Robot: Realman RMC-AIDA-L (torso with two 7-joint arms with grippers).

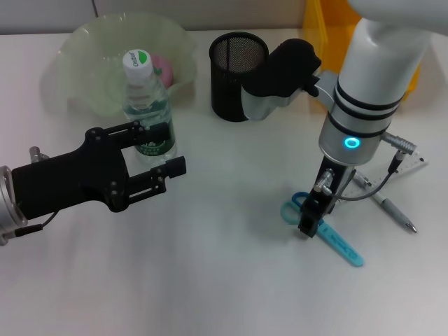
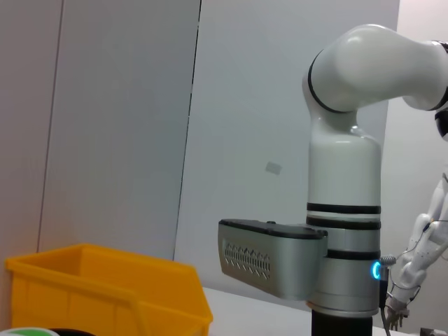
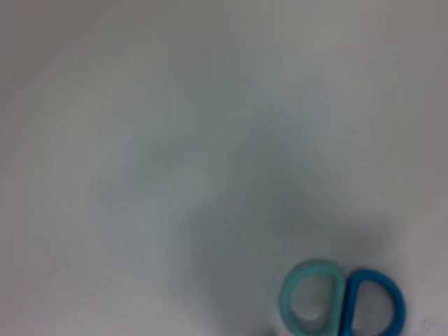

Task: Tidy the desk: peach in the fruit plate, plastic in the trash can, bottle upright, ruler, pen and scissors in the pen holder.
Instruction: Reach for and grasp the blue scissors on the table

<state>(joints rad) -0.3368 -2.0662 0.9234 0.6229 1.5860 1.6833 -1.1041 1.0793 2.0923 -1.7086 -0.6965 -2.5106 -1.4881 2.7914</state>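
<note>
Closest to the head camera, the left gripper [image 1: 150, 157] reaches in from nine o'clock, black fingers spread apart, both in front of the bottle [image 1: 148, 105]. The bottle stands upright on its base, green-and-white cap on top, just in front of the fruit plate [image 1: 84, 52] at eleven o'clock. Something pink sits in that plate behind the bottle, likely the peach [image 1: 165, 68], though it's mostly hidden.

Over at four o'clock, the right gripper [image 1: 309, 218] points straight down onto the scissors [image 1: 329, 234]. It's right over the join where the two handle loops meet the blades. Whether its jaws are apart or pinched, I cannot tell; the wrist blocks them. The right wrist view shows only the pale and dark blue handle rings on white desk.

On handling, my read: these scissors are light, rigid and lie flat, so there's very little height to bite on. The smooth plastic loops could skate sideways; the thick neck by the pivot looks the surest place to pinch, and that's where the gripper hangs.

The pen [image 1: 393, 210] lies at three o'clock beside the right arm, the ruler [image 1: 414, 159] just beyond it, partly covered. The black mesh pen holder [image 1: 231, 73] waits at twelve o'clock, the yellow bin [image 1: 316, 31] to the right of it.
</note>
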